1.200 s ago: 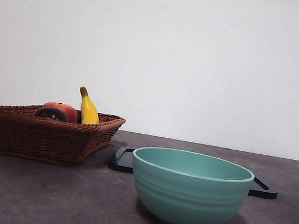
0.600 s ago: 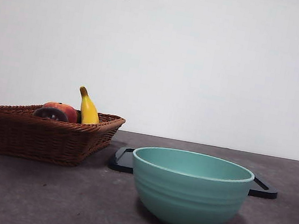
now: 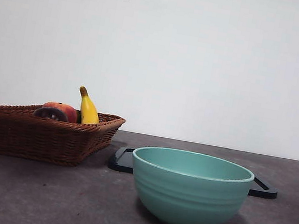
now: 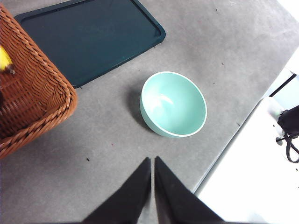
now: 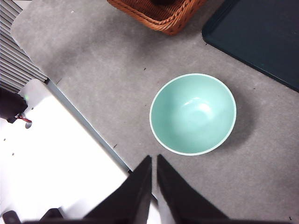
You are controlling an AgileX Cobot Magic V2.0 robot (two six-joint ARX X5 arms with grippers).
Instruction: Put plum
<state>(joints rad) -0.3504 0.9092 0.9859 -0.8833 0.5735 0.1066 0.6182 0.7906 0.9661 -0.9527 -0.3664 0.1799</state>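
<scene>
the plum (image 3: 51, 114) sits in the wicker basket (image 3: 36, 136), dark and low behind the rim, touching the red-orange fruit (image 3: 65, 110) just behind it, with the banana (image 3: 88, 108) standing up beside them. the teal bowl (image 3: 189, 189) stands empty, well apart from the basket, and a dark tray (image 3: 122, 160) lies flat behind it.

both arms wait up high. the left gripper (image 4: 152, 163) and the right gripper (image 5: 153, 161) each have their jaws together, holding nothing.

i'd worry about the pick: the plum is crowded against the bigger fruit and near the basket wall, so a jaw could catch the wrong fruit or the wicker, and glossy skin may slip.

only the front view shows the plum clearly; the wrist views show the bowl's empty inside and the tray's full shape, which the front view mostly hides.
</scene>
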